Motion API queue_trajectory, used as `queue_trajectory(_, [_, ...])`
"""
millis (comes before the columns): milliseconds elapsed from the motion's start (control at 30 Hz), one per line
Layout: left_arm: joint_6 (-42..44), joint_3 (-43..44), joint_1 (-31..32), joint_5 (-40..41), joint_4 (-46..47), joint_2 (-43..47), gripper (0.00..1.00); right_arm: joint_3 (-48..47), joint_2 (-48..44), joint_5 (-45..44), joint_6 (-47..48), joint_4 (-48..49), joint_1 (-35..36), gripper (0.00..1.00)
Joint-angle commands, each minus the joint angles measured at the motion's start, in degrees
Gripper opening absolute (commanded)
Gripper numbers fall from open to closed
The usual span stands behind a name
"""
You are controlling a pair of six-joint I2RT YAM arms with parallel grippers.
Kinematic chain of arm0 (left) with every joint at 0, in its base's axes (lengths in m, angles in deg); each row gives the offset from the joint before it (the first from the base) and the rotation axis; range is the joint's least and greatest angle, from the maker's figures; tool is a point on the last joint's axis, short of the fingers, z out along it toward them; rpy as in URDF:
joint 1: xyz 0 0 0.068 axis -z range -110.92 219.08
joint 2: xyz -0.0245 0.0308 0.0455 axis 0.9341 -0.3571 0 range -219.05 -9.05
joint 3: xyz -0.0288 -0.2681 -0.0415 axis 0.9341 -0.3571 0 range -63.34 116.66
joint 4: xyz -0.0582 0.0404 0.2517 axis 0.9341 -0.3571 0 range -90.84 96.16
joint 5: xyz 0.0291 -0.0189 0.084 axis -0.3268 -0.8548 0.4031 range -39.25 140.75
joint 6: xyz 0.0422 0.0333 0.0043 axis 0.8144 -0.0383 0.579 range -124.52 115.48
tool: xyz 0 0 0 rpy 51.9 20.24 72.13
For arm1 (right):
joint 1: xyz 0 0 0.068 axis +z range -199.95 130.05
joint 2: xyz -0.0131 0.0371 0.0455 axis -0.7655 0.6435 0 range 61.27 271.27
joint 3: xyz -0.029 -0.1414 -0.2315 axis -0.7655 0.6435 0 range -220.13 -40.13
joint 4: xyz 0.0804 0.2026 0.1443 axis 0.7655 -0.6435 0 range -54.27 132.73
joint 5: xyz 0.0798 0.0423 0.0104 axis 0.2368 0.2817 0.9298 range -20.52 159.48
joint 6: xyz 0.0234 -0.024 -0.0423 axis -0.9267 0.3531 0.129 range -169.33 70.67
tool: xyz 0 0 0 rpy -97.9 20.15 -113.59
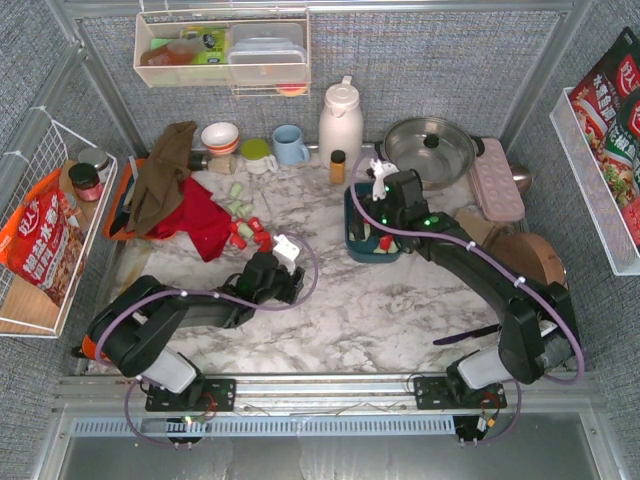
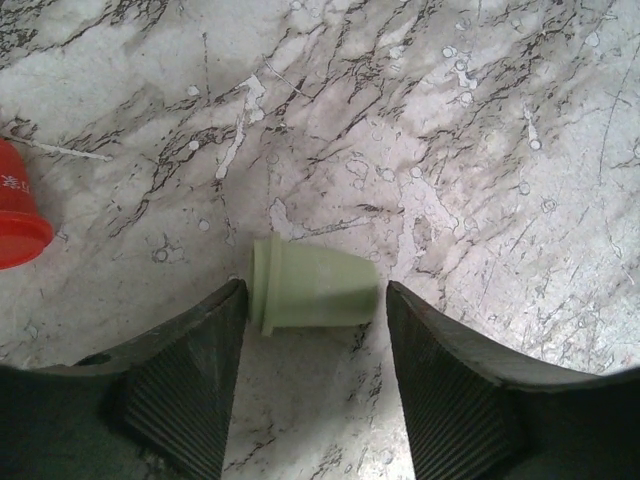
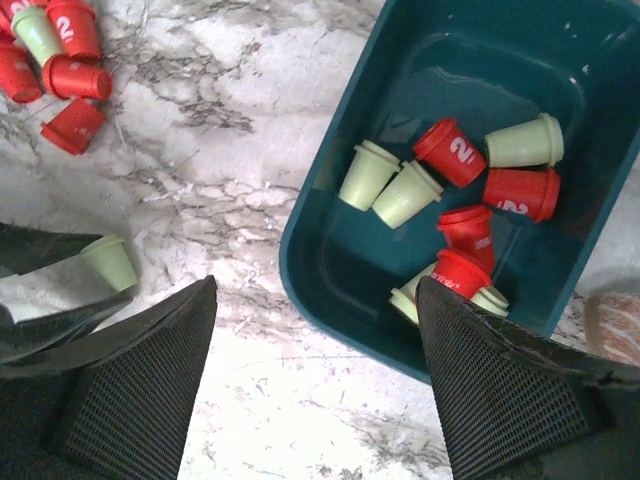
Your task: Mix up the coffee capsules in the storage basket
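Left wrist is showing left fingers (image 2: pixel 180 390) spread, straddling a mint capsule (image 2: pixel 315 283) lying sideways on the tabletop (image 2: pixel 450 150) (right wrist is showing storage basket (image 3: pixel 330 270) sitting below the spread, empty right fingers (image 3: pixel 130 390)); pinching it end to end is risking it popping free.

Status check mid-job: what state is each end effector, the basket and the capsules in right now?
left end effector, open, straddling one green capsule.
green capsule, on its side on the tabletop, not lifted.
right end effector, open, empty, over the storage basket edge.
storage basket, upright, holding mixed capsules, red and green together.
loose capsules, clustered on the tabletop outside the basket.
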Motion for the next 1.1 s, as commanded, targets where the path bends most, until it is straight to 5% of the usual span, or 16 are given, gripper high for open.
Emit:
queue_trajectory(0, [-0.9, 0.0, 0.1, -0.5, 4.1, -1.0, 0.61, 0.8, -1.2, 2.6, 0.0, -1.5, 1.4, 0.85])
queue_trajectory(267, [0.2, -1.9, 0.3, -1.0, 8.8, 3.4, 0.32, 1.6, -1.6, 7.9, -1.8, -2.1, 5.1, 0.84])
queue_trajectory(467, [2.5, -11.1, 0.7, -9.6, 27.9, 14.4, 0.32, 2.8, -1.2, 16.4, -7.5, 3.1, 8.3, 0.79])
queue_trajectory(1067, [4.7, -13.1, 2.5, -14.0, 31.7, 20.4, 0.34, 2.6, 2.8, 23.2, -13.6, 10.2, 14.2, 0.56])
